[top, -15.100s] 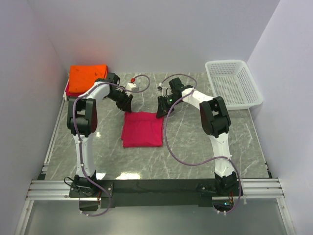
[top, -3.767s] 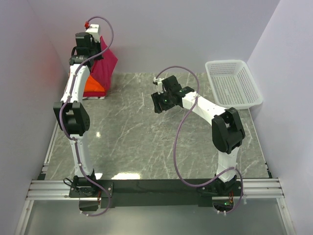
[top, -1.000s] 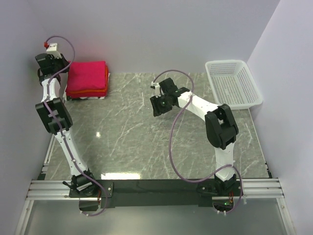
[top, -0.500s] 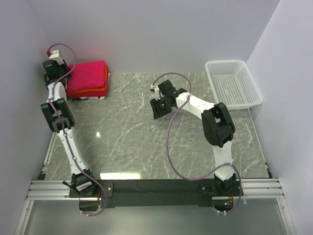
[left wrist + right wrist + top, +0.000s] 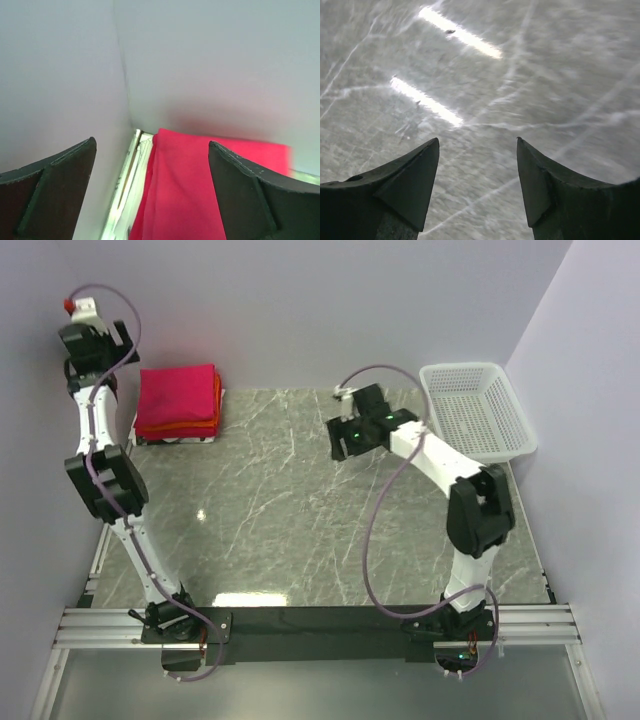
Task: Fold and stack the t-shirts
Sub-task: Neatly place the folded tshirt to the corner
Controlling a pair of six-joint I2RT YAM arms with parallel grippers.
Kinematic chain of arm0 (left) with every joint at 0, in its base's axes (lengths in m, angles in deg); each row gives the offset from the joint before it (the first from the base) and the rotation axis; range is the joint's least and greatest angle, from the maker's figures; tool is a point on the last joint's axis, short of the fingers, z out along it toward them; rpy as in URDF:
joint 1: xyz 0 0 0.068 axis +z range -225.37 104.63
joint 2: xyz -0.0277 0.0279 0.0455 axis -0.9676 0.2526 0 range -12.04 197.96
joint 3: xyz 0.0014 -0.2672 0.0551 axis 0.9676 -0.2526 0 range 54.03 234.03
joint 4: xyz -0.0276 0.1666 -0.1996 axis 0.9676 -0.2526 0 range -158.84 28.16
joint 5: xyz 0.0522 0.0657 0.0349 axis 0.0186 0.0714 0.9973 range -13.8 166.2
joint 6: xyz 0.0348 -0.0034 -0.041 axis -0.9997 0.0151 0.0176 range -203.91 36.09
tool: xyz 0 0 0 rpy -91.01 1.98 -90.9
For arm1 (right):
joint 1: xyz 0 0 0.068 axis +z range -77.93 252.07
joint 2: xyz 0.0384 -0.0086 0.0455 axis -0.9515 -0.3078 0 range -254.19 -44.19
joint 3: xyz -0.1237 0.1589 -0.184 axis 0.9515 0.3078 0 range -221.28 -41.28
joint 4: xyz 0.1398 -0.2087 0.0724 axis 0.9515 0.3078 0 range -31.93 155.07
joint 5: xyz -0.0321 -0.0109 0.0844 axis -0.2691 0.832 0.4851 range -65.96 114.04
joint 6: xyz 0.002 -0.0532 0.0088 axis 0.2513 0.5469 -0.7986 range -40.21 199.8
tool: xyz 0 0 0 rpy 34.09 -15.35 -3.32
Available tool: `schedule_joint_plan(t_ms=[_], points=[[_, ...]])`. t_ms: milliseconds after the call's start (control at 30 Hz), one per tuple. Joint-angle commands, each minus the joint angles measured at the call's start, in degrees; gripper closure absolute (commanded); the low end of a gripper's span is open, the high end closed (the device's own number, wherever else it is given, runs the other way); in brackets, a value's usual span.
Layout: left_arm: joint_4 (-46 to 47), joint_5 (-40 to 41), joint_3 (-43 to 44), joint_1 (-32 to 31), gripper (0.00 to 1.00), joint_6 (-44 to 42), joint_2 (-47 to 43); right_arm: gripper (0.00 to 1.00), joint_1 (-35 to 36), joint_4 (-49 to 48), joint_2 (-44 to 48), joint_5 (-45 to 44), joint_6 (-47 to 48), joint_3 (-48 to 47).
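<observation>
Grey marble-look tabletop [image 5: 300,530] boxed in by pale lilac walls [image 5: 330,310], nothing fancy. What we care about is the pile at roughly 10 o'clock in the overhead view. A crimson-pink folded cotton t-shirt [image 5: 178,397] lies flat on top, with a bright orange tee [image 5: 217,400] peeking out along its 3 o'clock edge underneath. We think there's a redder layer lower down but can't really split them. Over at 2 o'clock sits a white plastic mesh basket [image 5: 478,412]. Our left gripper [image 5: 151,145] hangs up in the corner around 11 o'clock, just past the pile, jaws spread wide and gripping nothing, with the pink top below it. Our right gripper [image 5: 478,142] hovers over the tabletop near 1 o'clock, also spread and empty. Handling-wise we'd guess these tees are light, floppy and a bit grippy. Nothing breakable, but a one-corner pinch would likely let the fold sag open. We'd take a folded edge with all the layers pinched together. Brands or writing: none we can read anywhere.
</observation>
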Motion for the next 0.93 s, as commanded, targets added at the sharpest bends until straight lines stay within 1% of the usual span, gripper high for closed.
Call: schedule_joint_plan(t_ms=[0,33,67,100,133,167,200,233,267,333,367,400,433,467,500,533,567,600,667,700,767,833,900], points=[[-7.2,-1.6,-2.6,-1.7,0.01,-5.0,-14.4,0.30,-4.8,-0.7,7.5,-0.4,0.1,2.5],[-10.0,-1.6,-3.1,-3.6,0.01,-8.7,-15.8,0.29,-5.5,-1.2,10.7,-0.3,0.1,3.8],[-14.9,-0.6,-4.3,-4.8,0.01,-10.3,-18.5,0.29,-6.1,-1.6,12.3,-0.3,0.4,6.3],[-17.2,0.0,-5.6,-5.9,0.00,-11.7,-20.0,0.19,-7.6,-2.3,15.4,-0.4,0.5,7.7],[-18.8,-0.7,-7.5,-7.7,0.01,-12.8,-21.7,0.18,-8.4,-2.5,17.0,-0.1,0.5,8.9],[-20.3,-2.6,-11.8,-8.5,0.00,-13.5,-25.0,0.18,-9.3,-2.6,18.6,1.0,0.6,11.2],[-23.0,-4.7,-14.3,-9.2,0.01,-13.9,-26.8,0.16,-10.9,-2.5,21.3,1.4,0.5,12.4],[-23.0,-4.8,-17.4,-10.9,0.01,-12.1,-28.8,0.10,-11.9,-2.5,22.8,1.6,0.5,14.8],[-23.0,-5.7,-23.6,-11.8,0.01,-11.4,-32.5,0.10,-12.8,-2.8,24.3,2.2,0.5,16.2],[-23.1,-7.1,-29.6,-14.4,0.01,-9.9,-35.7,0.09,-14.8,-2.4,28.0,2.2,1.9,20.0],[-22.7,-7.5,-35.5,-15.2,0.01,-9.3,-38.5,0.08,-15.2,-2.1,29.2,2.3,2.2,21.4],[-22.5,-8.1,-38.5,-16.1,0.01,-9.1,-40.0,0.08,-15.7,-1.7,30.5,2.3,2.7,23.0],[-21.2,-8.2,-41.5,-17.8,0.01,-9.0,-41.4,0.08,-16.4,-1.5,32.8,2.5,3.0,26.2],[-20.2,-8.1,-47.8,-18.6,0.01,-8.9,-44.0,0.07,-16.5,-1.4,33.9,2.7,4.0,28.1],[-19.1,-8.3,-50.8,-19.5,0.01,-9.2,-45.1,0.07,-16.7,-1.4,36.3,3.4,4.5,30.1],[-17.8,-8.1,-53.4,-21.1,0.01,-9.9,-46.2,0.07,-16.8,-1.5,37.4,3.6,4.9,34.1],[-17.0,-6.6,-58.1,-21.2,0.01,-9.8,-47.7,0.07,-16.8,-1.8,38.7,3.7,5.7,36.1],[-16.7,-6.6,-60.0,-23.2,0.01,-9.8,-48.2,0.06,-16.8,-2.4,40.6,3.8,6.3,38.0],[-17.3,-7.7,-64.6,-24.9,0.01,-10.6,-48.8,0.05,-16.9,-3.2,42.1,3.4,7.1,41.4],[-17.5,-8.4,-65.9,-25.6,0.00,-11.8,-48.9,0.05,-17.0,-1.3,43.0,3.6,7.1,40.8],[-18.0,-9.6,-69.1,-27.1,0.01,-12.7,-49.5,0.05,-17.0,-0.7,43.9,5.2,7.8,40.6],[-17.5,-11.2,-70.5,-27.1,0.00,-12.9,-50.6,0.04,-17.0,-0.6,44.8,6.5,7.8,41.0],[-17.4,-12.5,-70.1,-27.1,0.00,-12.2,-52.7,0.04,-17.1,-0.2,45.1,6.2,7.9,40.6]])
